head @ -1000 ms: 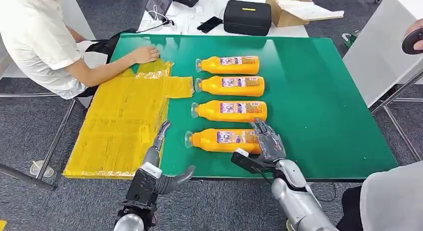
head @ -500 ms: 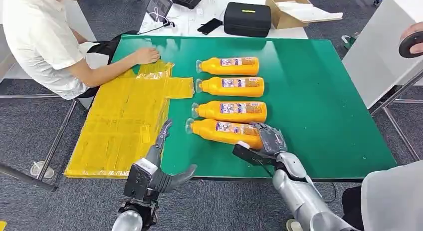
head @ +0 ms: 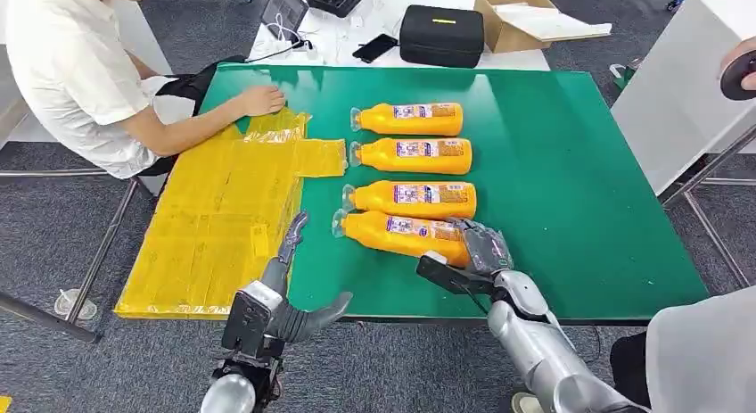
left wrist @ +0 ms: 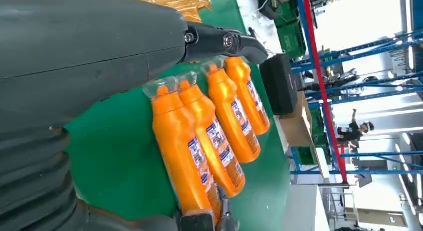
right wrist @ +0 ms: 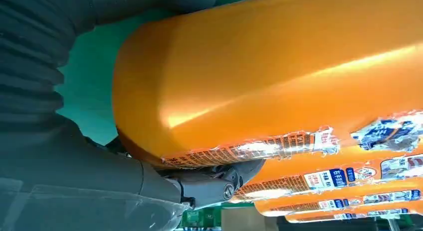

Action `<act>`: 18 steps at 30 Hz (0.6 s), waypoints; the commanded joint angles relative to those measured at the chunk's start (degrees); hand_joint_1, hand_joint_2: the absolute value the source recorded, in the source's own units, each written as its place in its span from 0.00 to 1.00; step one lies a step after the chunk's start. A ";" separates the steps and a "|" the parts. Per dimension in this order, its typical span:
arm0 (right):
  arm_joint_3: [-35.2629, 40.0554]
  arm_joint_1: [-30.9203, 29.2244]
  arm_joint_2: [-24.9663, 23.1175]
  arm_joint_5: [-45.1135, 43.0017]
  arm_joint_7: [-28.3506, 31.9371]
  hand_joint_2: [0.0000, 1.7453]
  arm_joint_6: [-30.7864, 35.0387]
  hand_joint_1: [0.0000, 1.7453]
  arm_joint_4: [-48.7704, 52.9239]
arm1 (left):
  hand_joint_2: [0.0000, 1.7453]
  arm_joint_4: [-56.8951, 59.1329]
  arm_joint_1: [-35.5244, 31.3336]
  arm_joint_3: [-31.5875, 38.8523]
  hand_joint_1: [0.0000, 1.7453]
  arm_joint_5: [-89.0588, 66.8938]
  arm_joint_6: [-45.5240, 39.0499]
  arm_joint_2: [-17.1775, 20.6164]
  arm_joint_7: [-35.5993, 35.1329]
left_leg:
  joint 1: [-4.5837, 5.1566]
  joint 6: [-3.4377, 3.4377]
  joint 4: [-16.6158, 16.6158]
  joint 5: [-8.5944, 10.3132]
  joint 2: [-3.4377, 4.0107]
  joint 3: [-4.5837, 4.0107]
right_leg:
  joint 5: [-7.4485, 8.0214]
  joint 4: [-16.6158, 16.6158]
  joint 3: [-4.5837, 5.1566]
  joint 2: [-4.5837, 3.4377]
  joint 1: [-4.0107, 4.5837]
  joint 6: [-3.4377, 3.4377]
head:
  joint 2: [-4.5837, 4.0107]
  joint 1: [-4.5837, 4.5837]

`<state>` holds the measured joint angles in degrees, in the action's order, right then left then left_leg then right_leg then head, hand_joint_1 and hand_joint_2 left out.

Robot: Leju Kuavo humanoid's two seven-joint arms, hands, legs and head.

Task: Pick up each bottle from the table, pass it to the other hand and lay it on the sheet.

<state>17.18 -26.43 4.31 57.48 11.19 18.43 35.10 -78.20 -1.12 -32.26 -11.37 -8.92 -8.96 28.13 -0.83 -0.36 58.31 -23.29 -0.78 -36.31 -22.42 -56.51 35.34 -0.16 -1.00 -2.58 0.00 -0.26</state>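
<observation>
The right hand gripped the base end of the nearest bottle, its fingers wrapped over the orange body while the thumb sat under it on the robot's side. In the right wrist view the same bottle lay pressed against the palm, with a dark finger curled round its lower edge. The bottle pointed away from that hand at a slant, its clear cap close to the cap of the next bottle, and its body lay just beside that neighbour; whether it was lifted clear of the desk I could not tell.

Beyond the right hand, farther from the robot, two more bottles lay on their sides in a row, caps toward the left hand's side, each apart from the next.

The left hand hung open at the near edge of the desk, holding nothing, one finger stretched forward over the green surface and the thumb spread out toward the right hand. Just beyond and outward of the left hand lay the yellow sheet, bare of bottles. At the far end of the sheet a seated person's hand rested on it.
</observation>
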 commanded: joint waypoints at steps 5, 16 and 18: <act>-3.74 4.88 -2.24 -9.50 11.28 1.00 3.08 1.00 2.03 | 1.00 2.65 -0.66 0.88 0.00 2.03 -1.33 0.32 1.53 | -0.03 -0.02 -0.11 -0.05 0.01 0.26 | -0.08 0.11 -0.30 0.06 0.07 0.15 | 0.00 0.02; -5.60 13.38 -4.85 -17.38 16.39 1.00 8.20 1.00 19.85 | 1.00 0.04 1.85 1.08 0.00 5.45 -2.75 1.01 2.72 | -0.01 0.02 -0.01 -0.09 0.09 -0.17 | -0.06 -0.03 0.14 -0.05 0.04 0.10 | 0.00 0.02; -5.64 13.40 -4.75 -17.52 16.44 1.00 8.19 1.00 19.81 | 1.00 -0.20 1.88 0.96 0.00 5.51 -2.81 1.11 2.72 | -0.02 0.00 -0.01 -0.13 0.10 -0.13 | -0.10 -0.02 0.10 -0.04 0.05 0.12 | 0.00 0.02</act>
<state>13.79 -15.34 0.89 41.13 27.71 26.01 48.22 -78.27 0.48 -32.00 -6.43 -11.39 -8.98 30.34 -0.84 -0.34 58.30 -23.31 -0.79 -36.62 -22.43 -56.53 35.61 -0.16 -0.98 -2.57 0.00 -0.24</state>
